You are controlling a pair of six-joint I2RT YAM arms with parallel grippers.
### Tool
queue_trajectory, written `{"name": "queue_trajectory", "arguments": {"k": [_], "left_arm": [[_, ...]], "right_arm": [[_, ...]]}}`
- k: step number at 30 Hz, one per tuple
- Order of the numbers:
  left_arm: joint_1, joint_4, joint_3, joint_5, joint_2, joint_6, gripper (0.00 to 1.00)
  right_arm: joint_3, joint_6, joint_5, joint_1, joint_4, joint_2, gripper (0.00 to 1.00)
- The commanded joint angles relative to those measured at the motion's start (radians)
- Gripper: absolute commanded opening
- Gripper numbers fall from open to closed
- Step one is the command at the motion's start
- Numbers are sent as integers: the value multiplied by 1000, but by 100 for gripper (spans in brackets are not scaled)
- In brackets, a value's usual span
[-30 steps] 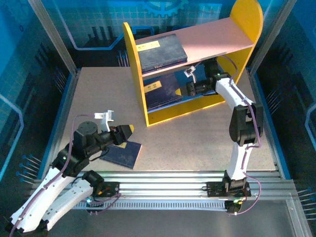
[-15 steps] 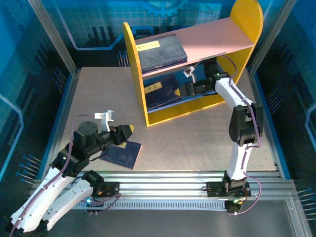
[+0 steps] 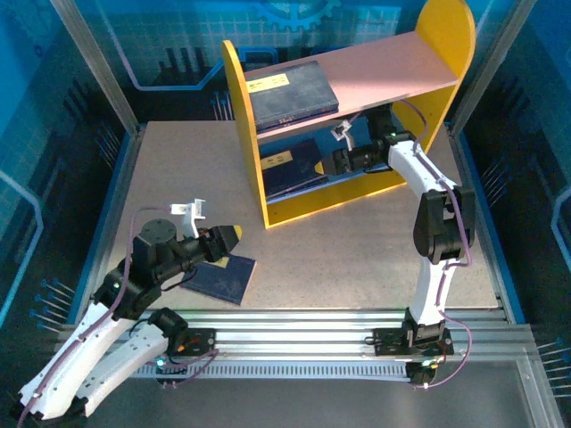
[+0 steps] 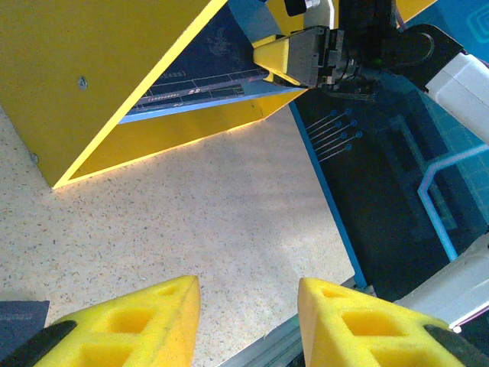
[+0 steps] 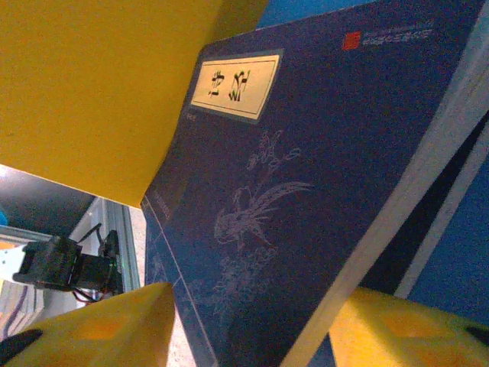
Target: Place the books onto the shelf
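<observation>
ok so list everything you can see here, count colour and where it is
table: one, speckled beige, under everything
shelf: one, yellow sides with pink upper and blue lower boards, far middle of the table
upper books: two, stacked, dark navy with a yellow label, flat on the pink board
lower books: two, stacked, dark navy with a yellow label, on the blue board
loose book: one, dark navy, on the table at the near left
left claw: one, yellow fingers, open and empty, above the table by the loose book
right claw: one, yellow fingers, open, inside the lower tier at the lower books
</observation>
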Motion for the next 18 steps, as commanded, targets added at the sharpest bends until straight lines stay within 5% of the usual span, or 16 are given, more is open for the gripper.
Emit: {"name": "queue_trajectory", "arguments": {"k": [1,18], "left_arm": [[-2,-2,27,-10,-8,34,39],[-3,-4,20,-14,-19,34,39]], "right_arm": [[-32,6,7,-13,18,-28,61],[-74,28,12,-58,50,-56,65]]}}
